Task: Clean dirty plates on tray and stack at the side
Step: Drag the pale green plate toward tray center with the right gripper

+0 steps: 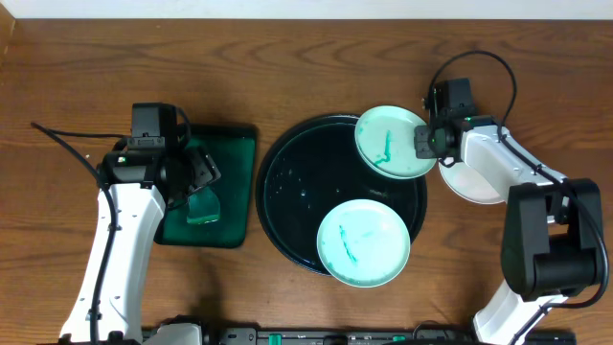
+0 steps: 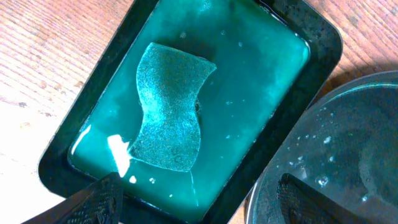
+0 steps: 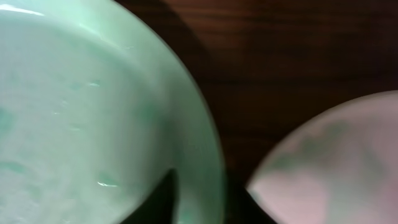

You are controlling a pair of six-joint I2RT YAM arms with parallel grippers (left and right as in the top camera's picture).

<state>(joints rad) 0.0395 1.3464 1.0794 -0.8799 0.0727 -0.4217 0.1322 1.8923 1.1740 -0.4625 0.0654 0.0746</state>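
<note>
Closest to the arm bases, a small round pale-mint plate [image 1: 363,242] with teal-green smears, flat on the front part of the large round glossy black tray [image 1: 287,192] and overhanging its near rim. Left of that, over the smaller dark green rectangular tray [image 1: 239,144], the left gripper [image 1: 199,174], fingers [image 2: 93,199] spread wide, nothing between them. In that green tray, scattered drops and a pale teal, waisted sponge [image 2: 169,109] flat in it, just ahead of the fingertips and apart from them. Green tray just beside the black one, rims close together. Further back, at the black tray's far right rim, a second pale-mint plate [image 1: 388,142] with a teal streak, partly out over that rim. At its right edge, the right gripper [image 1: 428,142], closing on the plate's rim, one dark finger [image 3: 163,199] inside the lip, the other hard to make out. Just right of it, on the brown wooden table [image 1: 287,57], a third round plate [image 1: 474,184], whiter, off the black tray, partly hidden under the right arm.
</note>
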